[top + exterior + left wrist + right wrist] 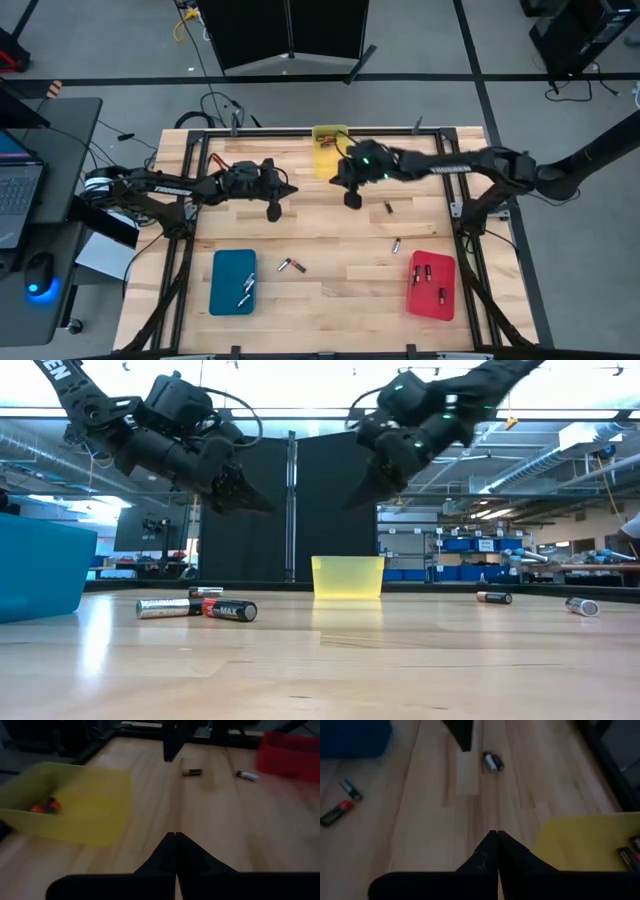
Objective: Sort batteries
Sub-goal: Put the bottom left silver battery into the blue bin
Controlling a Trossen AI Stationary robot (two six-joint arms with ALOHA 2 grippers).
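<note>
Even overhead light, bright ceiling glare in the low view, dim soft-focus wrist views.

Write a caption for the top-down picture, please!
Both grippers, left and right, hover shut above loose batteries.

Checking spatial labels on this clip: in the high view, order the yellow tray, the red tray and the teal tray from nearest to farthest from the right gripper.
1. Yellow tray: at the table's far edge, just beside the right gripper.
2. Red tray: near edge, on the right arm's side.
3. Teal tray: near edge, on the left arm's side, farthest.
</note>
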